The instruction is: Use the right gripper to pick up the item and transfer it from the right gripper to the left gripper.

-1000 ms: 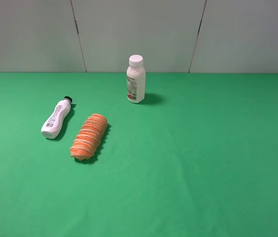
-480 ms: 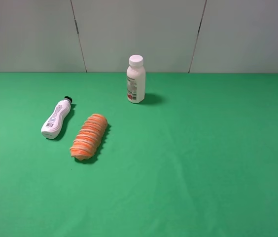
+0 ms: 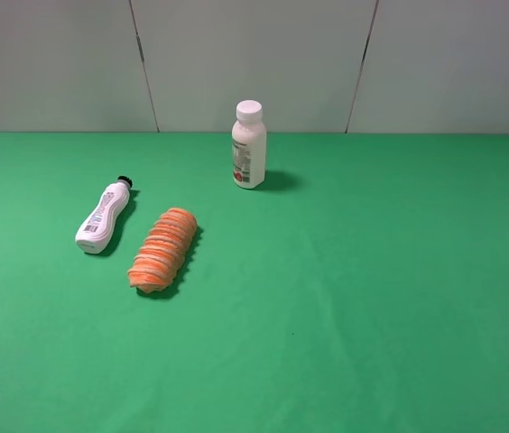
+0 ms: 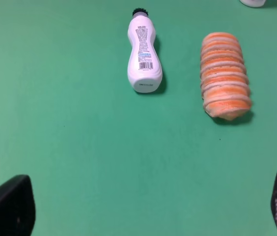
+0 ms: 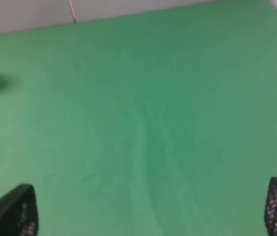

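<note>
The item was not singled out among three things on the green cloth-covered table (image 3: 372,289). An upright white plastic bottle with a white cap (image 3: 248,145) stood near the back wall. A white bottle with a black cap (image 3: 103,216) lay on its side on the left, and just beside it, apart, lay an orange-and-white ribbed roll (image 3: 163,250). The left gripper (image 4: 143,211) hung above bare cloth short of the lying bottle and roll, jaws spread wide and empty. The right gripper (image 5: 148,209) hung over bare cloth, jaws likewise spread and empty.
</note>
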`<state>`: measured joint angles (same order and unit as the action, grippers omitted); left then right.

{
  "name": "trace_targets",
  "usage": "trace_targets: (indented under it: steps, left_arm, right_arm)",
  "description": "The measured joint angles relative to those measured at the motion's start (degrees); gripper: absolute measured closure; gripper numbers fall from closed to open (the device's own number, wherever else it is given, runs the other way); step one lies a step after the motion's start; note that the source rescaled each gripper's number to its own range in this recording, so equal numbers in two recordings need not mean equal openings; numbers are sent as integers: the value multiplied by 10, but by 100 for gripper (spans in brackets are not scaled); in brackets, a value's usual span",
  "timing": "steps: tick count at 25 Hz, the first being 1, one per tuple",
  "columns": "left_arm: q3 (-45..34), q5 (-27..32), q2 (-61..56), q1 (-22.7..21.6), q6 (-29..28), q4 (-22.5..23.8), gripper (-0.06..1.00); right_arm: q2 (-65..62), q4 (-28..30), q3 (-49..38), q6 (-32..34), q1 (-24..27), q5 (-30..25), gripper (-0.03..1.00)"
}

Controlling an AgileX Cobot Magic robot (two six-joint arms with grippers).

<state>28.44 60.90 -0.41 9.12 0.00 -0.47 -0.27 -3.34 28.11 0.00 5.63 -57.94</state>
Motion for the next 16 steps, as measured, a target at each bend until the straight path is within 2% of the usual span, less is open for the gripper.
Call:
trace_targets:
  steps: [9, 16]
  left_arm:
    - [0, 0, 0, 0, 0, 0, -5]
    - [0, 0, 0, -32, 0, -1, -5]
  right_arm:
    - [0, 0, 0, 0, 0, -1, -3]
    - [0, 0, 0, 0, 0, -1, -3]
